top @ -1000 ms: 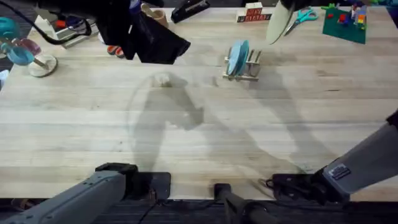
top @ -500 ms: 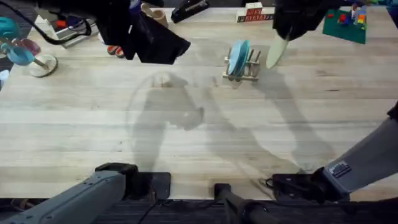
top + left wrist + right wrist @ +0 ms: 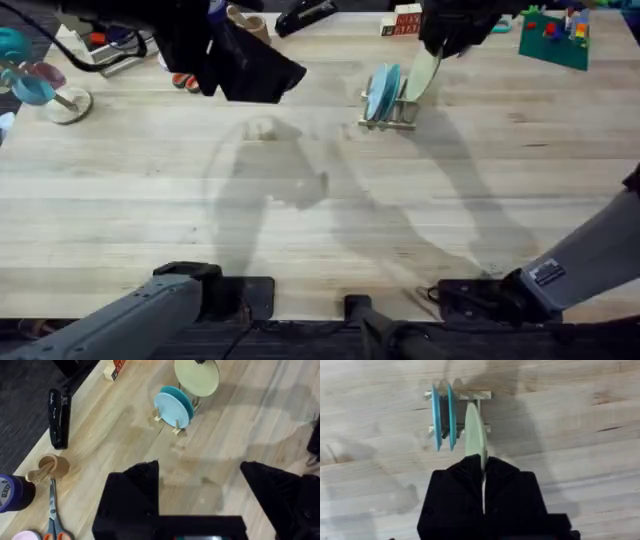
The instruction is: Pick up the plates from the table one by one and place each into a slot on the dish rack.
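Note:
The dish rack (image 3: 390, 118) stands at the back of the table (image 3: 320, 220), right of centre. Two blue plates (image 3: 381, 92) stand upright in its slots; the right wrist view shows them edge-on (image 3: 443, 415). My right gripper (image 3: 440, 42) is shut on the cream plate (image 3: 423, 75), held on edge over the rack just beside the blue ones (image 3: 474, 430). Whether it touches the rack I cannot tell. My left gripper (image 3: 200, 485) hangs open and holds nothing, high over the back left; its view takes in the rack (image 3: 172, 410) and the cream plate (image 3: 196, 376).
A black stapler (image 3: 305, 15) and printed blocks (image 3: 405, 20) lie along the far edge. A green board with toy bricks (image 3: 553, 38) sits at the back right. Scissors (image 3: 52, 520) and a small wooden holder (image 3: 50, 466) lie near the back left.
My right gripper has carried the cream plate leftward and down, from beside the rack to right over it. The left arm and the blue plates have not moved.

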